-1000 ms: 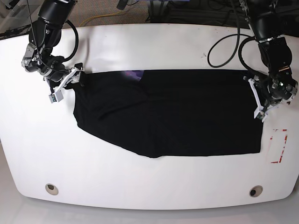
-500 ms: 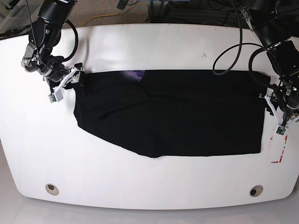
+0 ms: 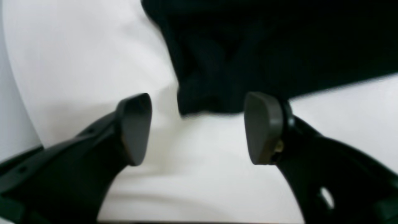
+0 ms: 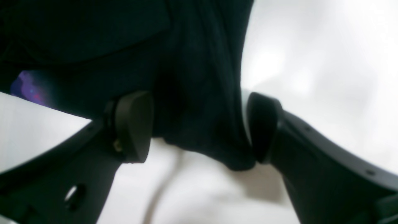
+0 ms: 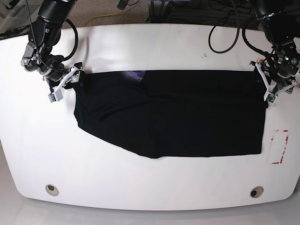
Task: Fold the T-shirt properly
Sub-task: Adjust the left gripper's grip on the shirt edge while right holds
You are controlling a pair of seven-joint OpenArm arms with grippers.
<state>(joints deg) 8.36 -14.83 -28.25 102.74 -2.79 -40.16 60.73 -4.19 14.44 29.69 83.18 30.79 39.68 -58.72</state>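
Note:
The black T-shirt (image 5: 178, 112) lies spread flat across the white table (image 5: 154, 47), with a small purple patch (image 5: 136, 74) at its far edge. My right gripper (image 5: 75, 80) is at the shirt's left end. In the right wrist view it (image 4: 199, 127) is open, with a bunched fold of the shirt (image 4: 199, 93) between its jaws and the purple patch (image 4: 28, 88) off to the left. My left gripper (image 5: 266, 84) is at the shirt's far right corner. In the left wrist view it (image 3: 199, 129) is open and empty, with the shirt corner (image 3: 214, 77) just ahead of the fingertips.
A red-and-white marking (image 5: 280, 146) sits on the table to the right of the shirt. Two round holes (image 5: 51, 189) (image 5: 256, 191) are near the front edge. Black cables (image 5: 225, 42) loop over the back right of the table.
My left gripper has moved from beside the shirt's right edge, near the red marking, back up to the shirt's far right corner. The right arm and the shirt have not moved.

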